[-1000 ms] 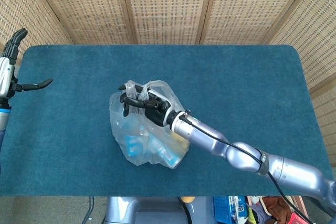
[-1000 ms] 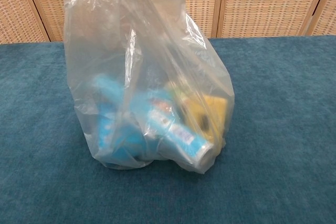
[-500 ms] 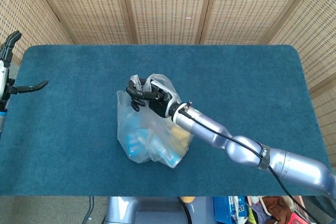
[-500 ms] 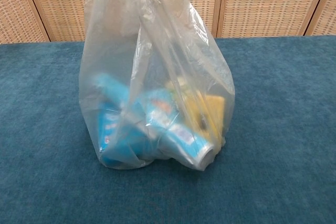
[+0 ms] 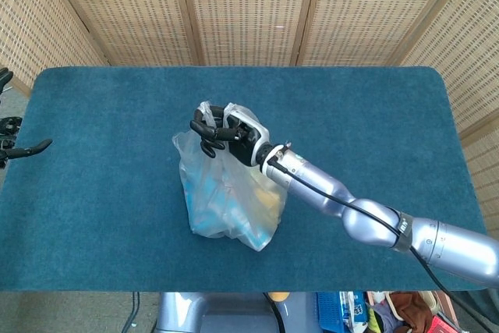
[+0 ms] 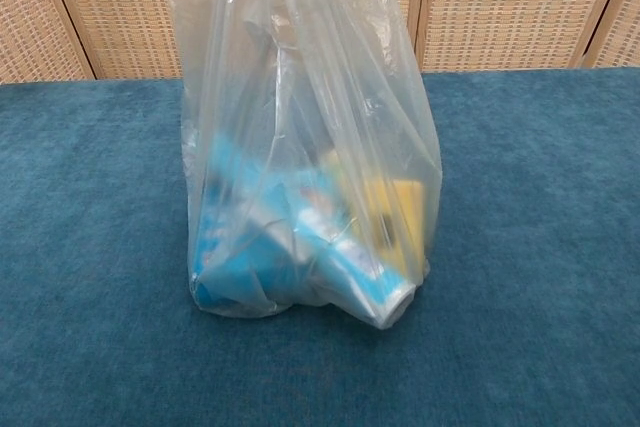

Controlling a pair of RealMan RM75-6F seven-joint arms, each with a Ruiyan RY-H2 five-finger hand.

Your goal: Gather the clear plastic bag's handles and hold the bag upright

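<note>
Right hand [image 5: 226, 133] sits at the top of the clear bag [image 5: 226, 193], dark fingers [image 5: 204, 130] curled round the bunched handles [image 5: 209, 111] and gripping them, arm reaching in from the lower right of the head view. Bag stands upright near the middle of the blue table [image 5: 374, 122], its bottom resting on the cloth in the chest view, plastic pulled up tall and narrow towards the top edge of that pic. Inside, low down: light blue packets [image 6: 245, 237] on the left and center, a yellow item [image 6: 400, 217] on the right, all pressed together; can't read any labels. Left hand [image 5: 15, 142] is only partly seen at the far left edge of the head view, well apart from the bag, one finger pointing out over the table w/ nothing in it, fingers apart. Woven screen panels [image 5: 249, 5] behind the table.
</note>
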